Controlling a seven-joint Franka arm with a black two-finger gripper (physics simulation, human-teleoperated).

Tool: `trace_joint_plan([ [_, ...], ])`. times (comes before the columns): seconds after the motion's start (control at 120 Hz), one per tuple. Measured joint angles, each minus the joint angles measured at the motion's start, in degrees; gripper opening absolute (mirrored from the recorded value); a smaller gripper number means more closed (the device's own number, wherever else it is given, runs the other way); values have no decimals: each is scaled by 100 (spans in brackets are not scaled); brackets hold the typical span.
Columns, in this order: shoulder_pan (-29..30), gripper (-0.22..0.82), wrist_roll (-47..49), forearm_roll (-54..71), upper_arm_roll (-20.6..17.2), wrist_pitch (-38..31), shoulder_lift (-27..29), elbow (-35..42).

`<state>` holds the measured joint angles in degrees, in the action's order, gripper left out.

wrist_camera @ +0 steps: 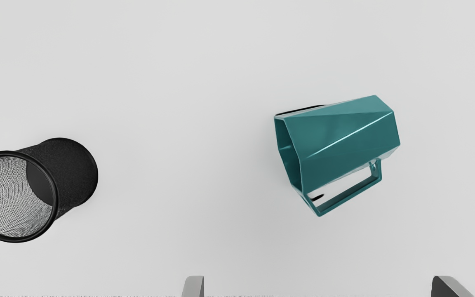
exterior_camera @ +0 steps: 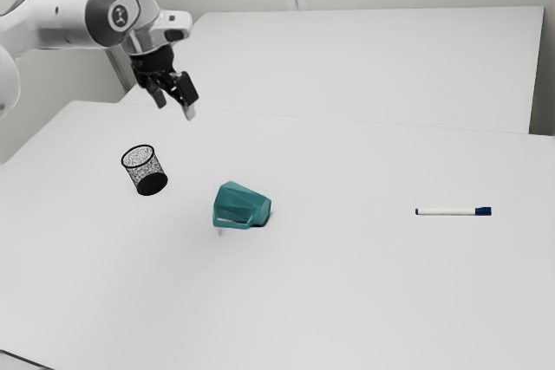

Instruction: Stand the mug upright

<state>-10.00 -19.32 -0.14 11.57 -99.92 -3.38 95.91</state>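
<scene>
A teal faceted mug (exterior_camera: 241, 205) lies on its side on the white table in the exterior view. My gripper (exterior_camera: 175, 110) hangs above the table, up and toward the exterior view's left from the mug, not touching it. In the wrist view the mug (wrist_camera: 340, 140) shows its open mouth facing the side where the mesh cup stands, with its angular handle along one flank. The gripper (wrist_camera: 318, 286) is open there, its two fingertips wide apart and nothing between them.
A black mesh cup (exterior_camera: 145, 171) stands near the mug, on the exterior view's left; the wrist view shows this mesh cup (wrist_camera: 64, 173) too. A white marker with a blue cap (exterior_camera: 453, 211) lies toward the exterior view's right on the table (exterior_camera: 338, 301).
</scene>
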Motion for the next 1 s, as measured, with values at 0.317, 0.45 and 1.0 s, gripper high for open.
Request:
trace_joint_plan([
  [0.317,379,60,111,-1067,12,-83,-83,616],
  [0.45,707,60,134,-2027,13,-149,-251,863],
  [1.0,1257,60,-313,-4330,-41,-546,-1270,1233],
])
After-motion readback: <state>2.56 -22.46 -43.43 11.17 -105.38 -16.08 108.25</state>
